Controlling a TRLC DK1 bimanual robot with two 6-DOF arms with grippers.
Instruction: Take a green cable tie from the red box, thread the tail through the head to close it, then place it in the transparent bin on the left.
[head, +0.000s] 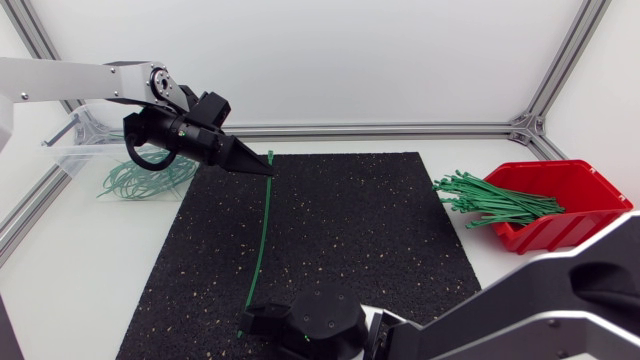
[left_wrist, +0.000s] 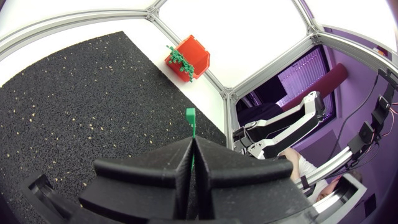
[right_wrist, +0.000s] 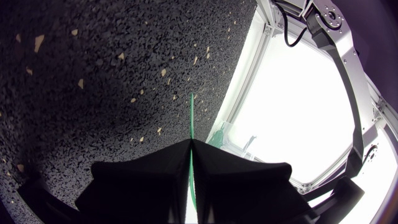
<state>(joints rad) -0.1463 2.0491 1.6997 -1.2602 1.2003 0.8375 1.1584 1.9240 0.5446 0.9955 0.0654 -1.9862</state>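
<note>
Currently L gripper (head: 262, 168), R gripper (head: 248, 318) pinch green tie (head: 262, 235) ends; prob. taut.

Bright, even light; only soft, faint shadows.

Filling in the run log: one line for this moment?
left gripper: shut on tie, head end | right gripper: shut on tail end | tie: straight over mat, unthreaded | bin: green loops inside
</note>
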